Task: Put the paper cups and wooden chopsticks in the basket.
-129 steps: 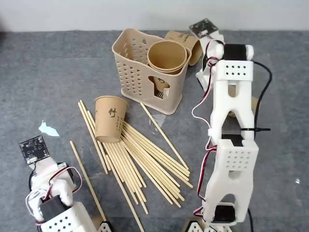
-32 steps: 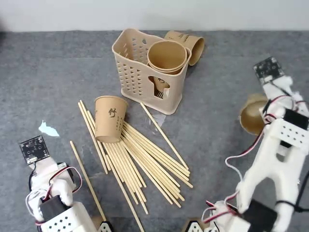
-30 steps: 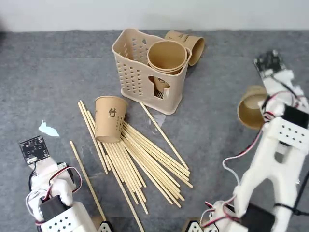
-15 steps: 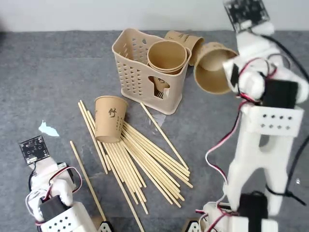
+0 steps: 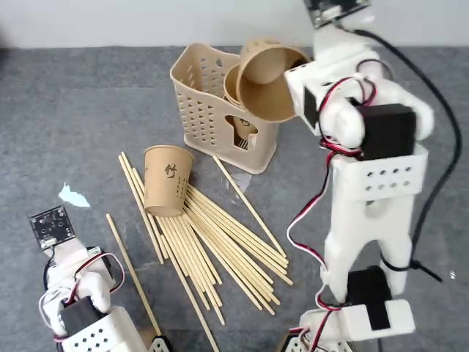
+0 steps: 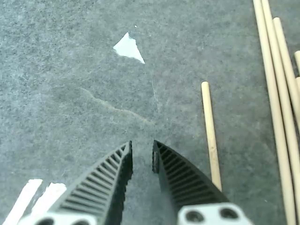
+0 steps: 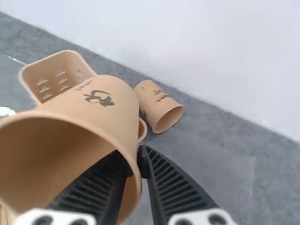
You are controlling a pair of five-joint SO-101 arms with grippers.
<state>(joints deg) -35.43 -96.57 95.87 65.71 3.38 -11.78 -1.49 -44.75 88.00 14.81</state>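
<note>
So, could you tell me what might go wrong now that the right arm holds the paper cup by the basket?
The held paper cup is tilted on its side, pinched only at its rim by the right gripper, so it may slip or land crooked. The stacked cups already in the basket stand above its rim; the new cup may fail to nest and roll off toward the lying cup behind.

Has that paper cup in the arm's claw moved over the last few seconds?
Yes. The held paper cup came from well right of the basket and now hangs tilted over its right end.
</note>
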